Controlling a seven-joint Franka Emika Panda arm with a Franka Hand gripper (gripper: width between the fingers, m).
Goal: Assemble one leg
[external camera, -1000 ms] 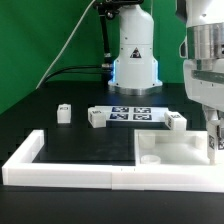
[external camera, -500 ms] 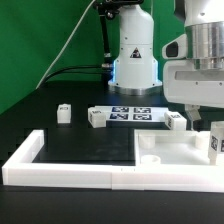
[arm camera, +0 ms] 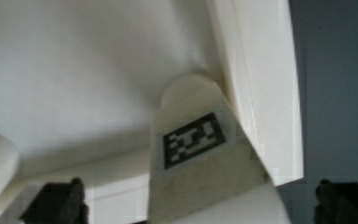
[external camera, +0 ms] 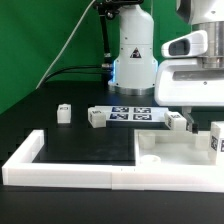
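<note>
One leg, a stubby white peg with a black-and-white tag, stands upright on the large white panel at the exterior view's right edge. My gripper hangs just above it, open and empty. In the wrist view the leg lies below and between my spread fingertips, against the panel's edge, and the gripper touches nothing. Three more legs stand on the black table: one at the left, one by the marker board, and one behind the panel.
The marker board lies in front of the robot base. The long white L-shaped border wall runs along the front and the left. The panel has round holes near its front.
My gripper was low over the panel's right corner, around the leg. It has let go, and the leg stays standing on the panel.
</note>
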